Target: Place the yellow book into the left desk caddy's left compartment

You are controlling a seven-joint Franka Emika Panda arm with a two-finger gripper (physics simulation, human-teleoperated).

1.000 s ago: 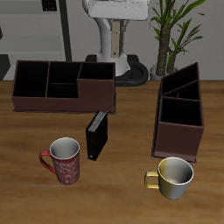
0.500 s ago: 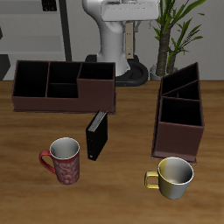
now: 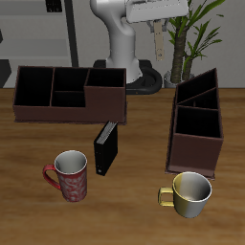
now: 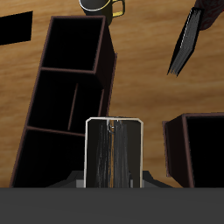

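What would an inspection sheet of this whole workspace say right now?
Surface: brown wooden table, no spills seen.
Job's things: small thin grey-tan yellow book held above the table; dark maroon box-shaped left desk caddy, visible compartments empty.
Clutter: black upright book; red patterned mug; yellow mug; long low maroon caddy.
Grippers: claw closed on the yellow book, raised at the table's back.
Cables: nothing seen.
Surroundings: green potted plant behind the table.
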